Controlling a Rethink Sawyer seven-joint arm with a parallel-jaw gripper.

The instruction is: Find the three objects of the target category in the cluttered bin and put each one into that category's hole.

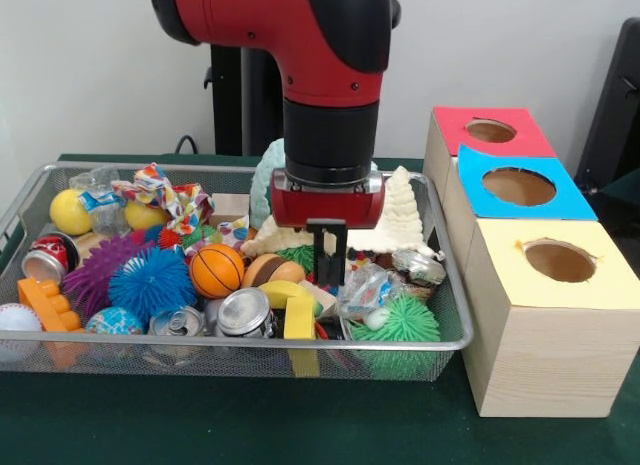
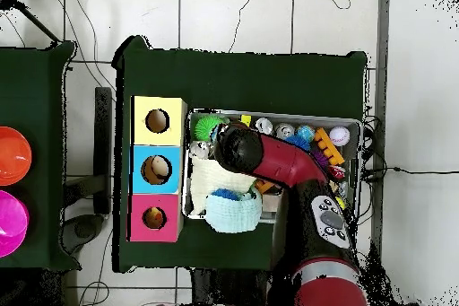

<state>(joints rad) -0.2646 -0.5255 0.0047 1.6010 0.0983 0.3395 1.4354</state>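
Three holed boxes (image 1: pixel 535 285) flank one cluttered bin (image 1: pixel 240 340).

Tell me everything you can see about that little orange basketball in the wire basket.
The little basketball is a small orange ball with thin black seam lines, seemingly rubber or foam. It sits whole atop the clutter in the wire basket, left of the robot's hand, which does not touch it. A fuzzy blue spiky ball presses against its left side, a brown and tan toy lies at its right, and a silver can lies just in front.
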